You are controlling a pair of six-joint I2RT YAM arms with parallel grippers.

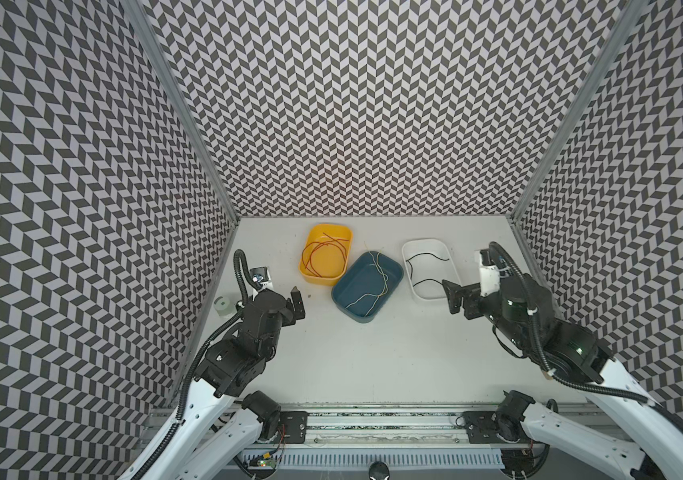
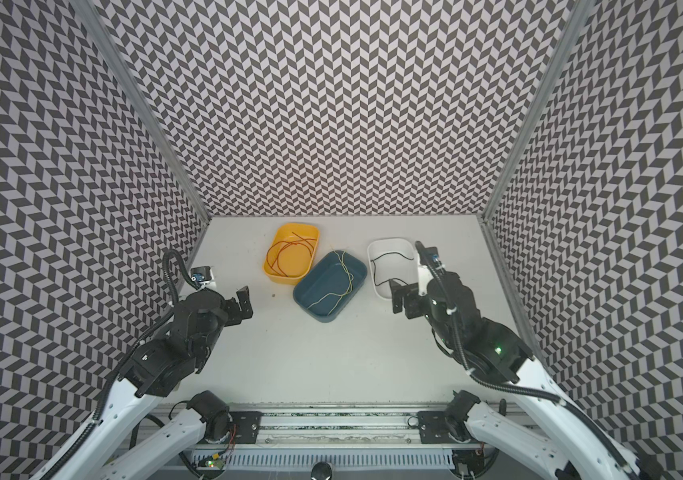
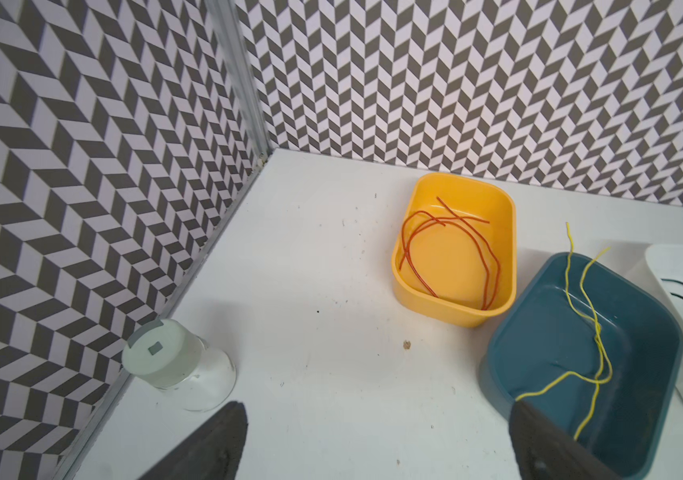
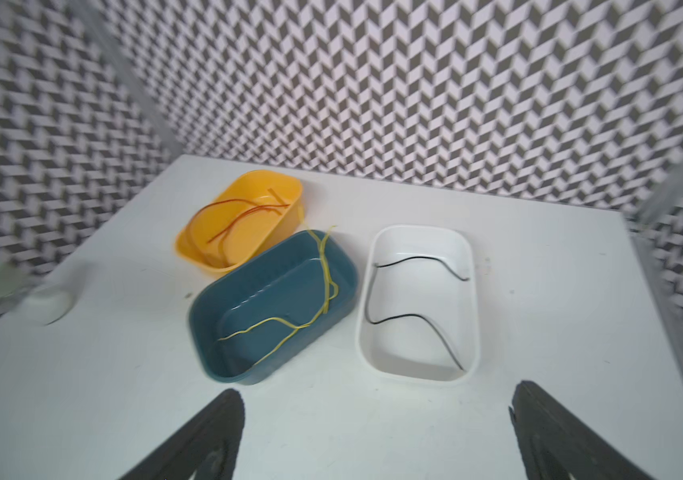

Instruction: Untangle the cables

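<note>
The cables lie sorted in three trays at the back of the table. Red and orange cables [image 3: 472, 219] curl in the yellow tray [image 1: 319, 279]. Yellow cables [image 4: 325, 282] cross in the blue tray [image 1: 356, 289], their ends sticking over its far rim. Two black cables [image 4: 410, 260] rest in the white tray [image 1: 431, 270]. My left gripper [image 1: 298, 305] hovers open and empty left of the blue tray. My right gripper [image 1: 451, 297] stands open and empty at the white tray's near end.
A glass jar with a pale lid [image 3: 161, 353] stands against the left wall beside the left arm. Chevron-patterned walls close in the table on three sides. The arms' base rail [image 1: 373, 419] runs along the front edge.
</note>
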